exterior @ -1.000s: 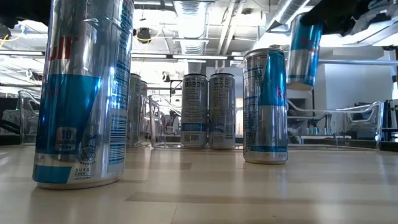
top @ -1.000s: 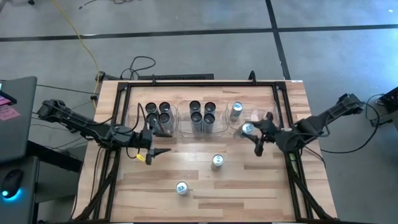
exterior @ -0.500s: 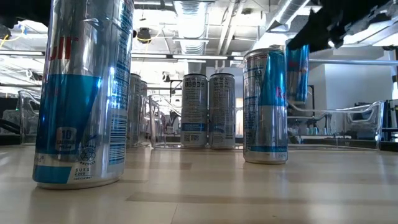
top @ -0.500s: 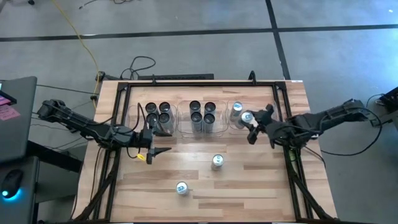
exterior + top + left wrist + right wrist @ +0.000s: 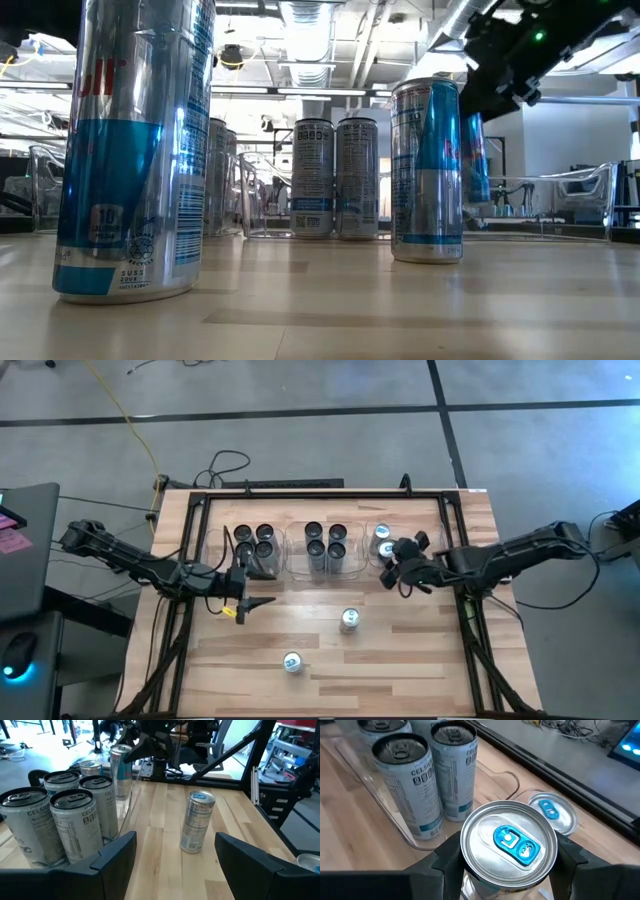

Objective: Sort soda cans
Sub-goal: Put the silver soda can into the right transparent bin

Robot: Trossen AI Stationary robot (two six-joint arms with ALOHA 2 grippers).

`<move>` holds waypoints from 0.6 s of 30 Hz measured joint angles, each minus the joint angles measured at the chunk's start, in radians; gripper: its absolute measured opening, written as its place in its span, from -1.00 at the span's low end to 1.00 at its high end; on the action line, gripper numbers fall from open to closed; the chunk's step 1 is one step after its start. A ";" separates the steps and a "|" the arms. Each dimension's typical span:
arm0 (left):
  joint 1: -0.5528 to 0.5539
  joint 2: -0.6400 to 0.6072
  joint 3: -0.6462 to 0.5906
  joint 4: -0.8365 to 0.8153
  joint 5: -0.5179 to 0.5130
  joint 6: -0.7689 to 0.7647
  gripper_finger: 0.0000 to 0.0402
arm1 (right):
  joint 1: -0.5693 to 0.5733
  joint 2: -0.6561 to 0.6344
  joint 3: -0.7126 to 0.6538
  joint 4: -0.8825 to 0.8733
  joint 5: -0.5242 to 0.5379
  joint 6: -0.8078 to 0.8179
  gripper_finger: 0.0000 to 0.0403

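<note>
Blue-topped can (image 5: 508,845) in right claw (image 5: 392,565) has descended into right bin (image 5: 405,538).

Two soda cans (image 5: 349,620) stood before three bins (image 5: 325,571); the right gripper (image 5: 392,563) held a blue-tabbed can (image 5: 508,843) in the rightmost.

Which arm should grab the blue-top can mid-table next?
Left. Its gripper is open and empty, and its wrist view faces that can. The right gripper is shut on a can at the right bin.
</note>
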 joint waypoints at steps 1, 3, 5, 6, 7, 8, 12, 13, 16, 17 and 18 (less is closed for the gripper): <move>0.000 0.000 0.000 0.000 0.000 0.000 0.32 | 0.000 0.015 0.000 0.008 0.001 0.010 0.04; 0.000 0.000 0.000 -0.001 0.000 -0.005 0.32 | -0.007 0.043 0.000 0.018 0.005 0.020 0.04; 0.000 0.000 0.000 -0.001 0.000 -0.010 0.32 | -0.019 0.068 0.000 0.019 0.004 0.041 0.04; 0.000 0.000 0.000 -0.003 0.000 -0.012 0.32 | -0.027 0.080 0.000 0.019 0.003 0.052 0.05; 0.000 0.000 0.000 -0.009 0.000 -0.014 0.32 | -0.035 0.093 0.000 0.019 0.003 0.065 0.06; 0.000 0.000 0.000 -0.014 0.000 -0.014 0.32 | -0.042 0.105 0.000 0.019 0.003 0.080 0.07; 0.000 0.000 0.000 -0.018 0.000 -0.014 0.32 | -0.058 0.152 0.000 0.044 0.003 0.113 0.06; 0.000 0.000 0.000 -0.020 0.000 -0.014 0.32 | -0.060 0.162 0.000 0.051 0.001 0.118 0.06; 0.000 0.000 0.000 -0.022 0.000 -0.014 0.32 | -0.060 0.186 0.000 0.056 -0.001 0.141 0.07; 0.000 0.000 0.000 -0.024 0.000 -0.014 0.32 | -0.060 0.190 0.000 0.055 0.000 0.145 0.07; 0.000 0.000 0.000 -0.030 0.000 -0.014 0.32 | -0.059 0.196 0.000 0.056 0.000 0.146 0.08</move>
